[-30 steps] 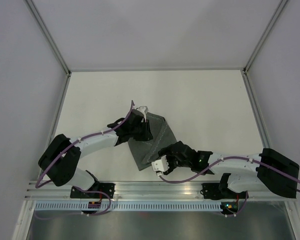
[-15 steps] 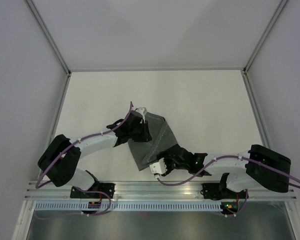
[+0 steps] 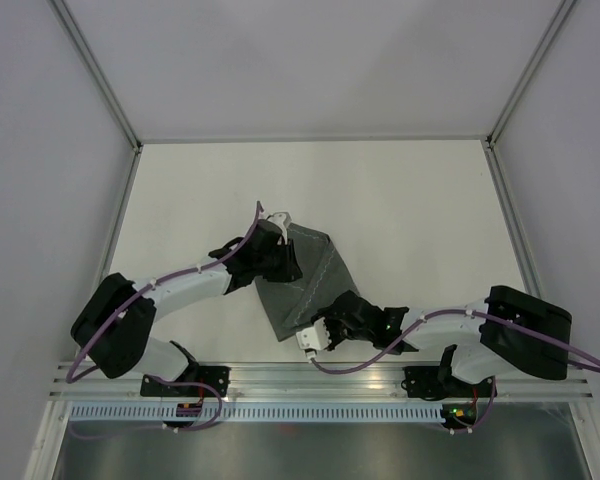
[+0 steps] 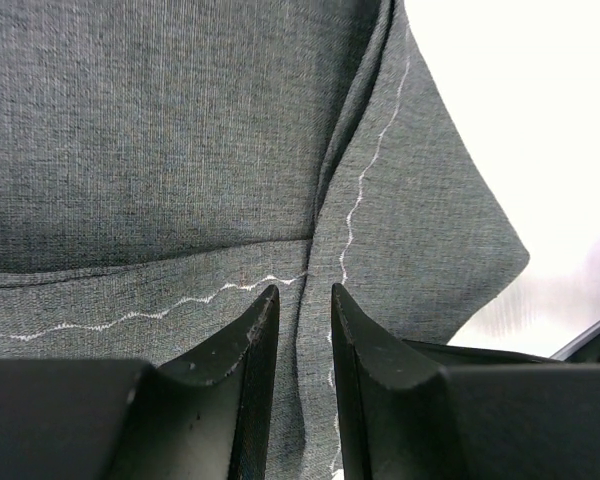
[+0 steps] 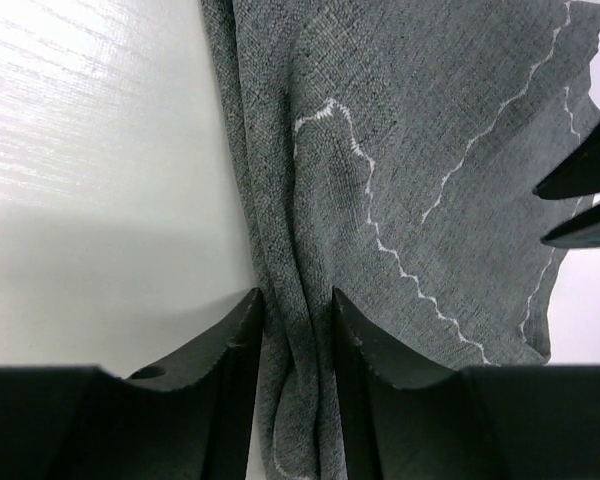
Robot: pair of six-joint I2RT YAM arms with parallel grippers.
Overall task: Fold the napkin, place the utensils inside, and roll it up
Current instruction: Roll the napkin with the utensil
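The dark grey napkin [image 3: 312, 272] lies folded on the white table [image 3: 410, 210], with a thin light stitch line near its hem. My left gripper [image 3: 286, 262] sits over its far left part. In the left wrist view this gripper [image 4: 304, 290] is slightly open and empty above the napkin [image 4: 180, 130]. My right gripper [image 3: 332, 312] is at the napkin's near edge. In the right wrist view it [image 5: 296, 295] pinches a bunched ridge of the napkin [image 5: 430, 130]. The utensils are out of view.
Metal frame rails [image 3: 510, 200] and pale walls bound the table on the left, right and far sides. An aluminium rail [image 3: 310, 375] with both arm bases runs along the near edge. Purple cables [image 3: 180, 272] trail along both arms.
My right arm has moved down at the napkin's near edge, and its jaws have narrowed onto the bunched cloth. The left gripper has stayed about in place.
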